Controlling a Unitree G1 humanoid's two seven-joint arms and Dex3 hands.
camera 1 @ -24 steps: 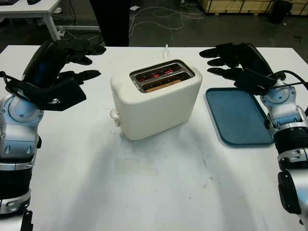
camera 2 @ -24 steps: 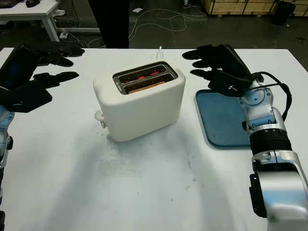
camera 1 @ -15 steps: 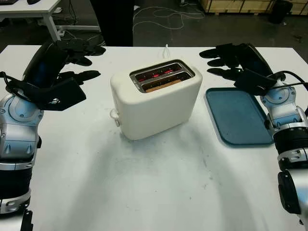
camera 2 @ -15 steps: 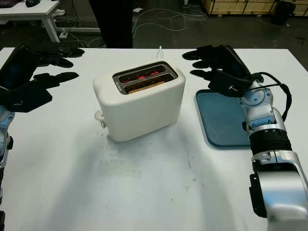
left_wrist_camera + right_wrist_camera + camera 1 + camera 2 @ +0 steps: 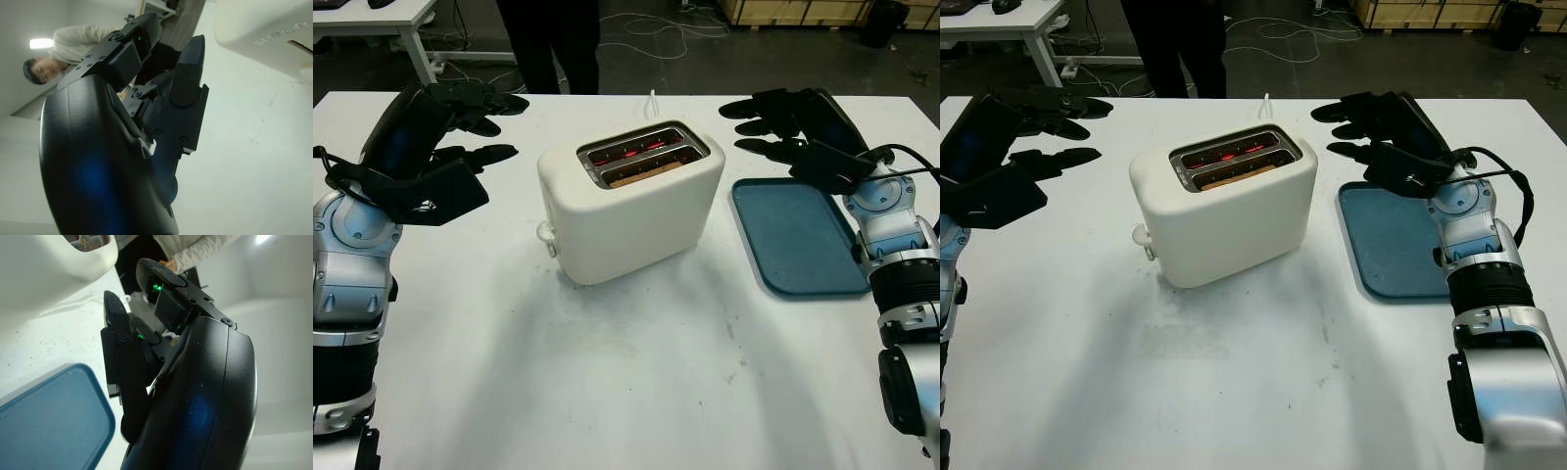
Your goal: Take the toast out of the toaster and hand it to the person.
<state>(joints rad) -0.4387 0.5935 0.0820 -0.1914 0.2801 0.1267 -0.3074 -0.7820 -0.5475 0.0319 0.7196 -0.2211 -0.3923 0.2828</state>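
The left hand (image 5: 460, 127) is held above the white table (image 5: 636, 392), well to the left of the toaster (image 5: 631, 201), open and holding nothing, its black fingers (image 5: 480, 152) pointing toward the toaster's side. The right hand (image 5: 783, 122) is held on the toaster's other side, also open and empty, its fingers (image 5: 754, 106) pointing inward toward the toaster and hanging over the far corner of a blue tray (image 5: 803, 240).

The cream-white toaster is the landmark in the middle of the table, turned at a slight angle, with a small knob (image 5: 546, 233) on its left end. It has two slots on top. In the slot nearer the robot, the brown edge of the toast (image 5: 646, 174) shows, sunk down inside and not raised above the top. The farther slot (image 5: 631, 151) glows red from its heating elements.

The blue tray lies flat on the table just to the right of the toaster, apart from it.

A white cord (image 5: 652, 103) runs from behind the toaster toward the table's far edge. Beyond that edge, behind the toaster and a little to its left, a person (image 5: 551, 44) in dark trousers stands on the floor.
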